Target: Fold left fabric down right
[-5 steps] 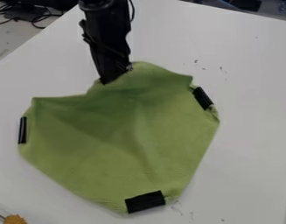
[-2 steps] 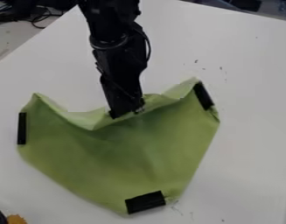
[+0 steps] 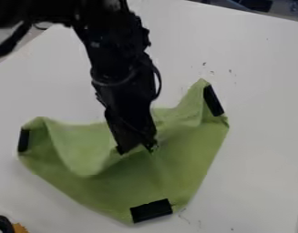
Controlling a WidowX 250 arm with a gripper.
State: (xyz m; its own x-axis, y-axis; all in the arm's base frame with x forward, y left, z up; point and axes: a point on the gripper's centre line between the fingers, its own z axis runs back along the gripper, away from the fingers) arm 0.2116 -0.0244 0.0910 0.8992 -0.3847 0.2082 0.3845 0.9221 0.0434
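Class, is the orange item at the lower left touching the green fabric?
Apart. The camera view shows white tabletop separating the orange item from the green fabric.

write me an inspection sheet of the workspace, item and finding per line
surface: white table, small dark marks at upper right and near the bottom
job's things: green cloth, wrinkled, upper part partly turned down, black strips at left, upper right and bottom
clutter: orange-yellow item and black rounded item at lower left edge
grippers: one black hand, at the cloth's middle
cables: one looping beside the arm
surroundings: dark objects past the table's far edge
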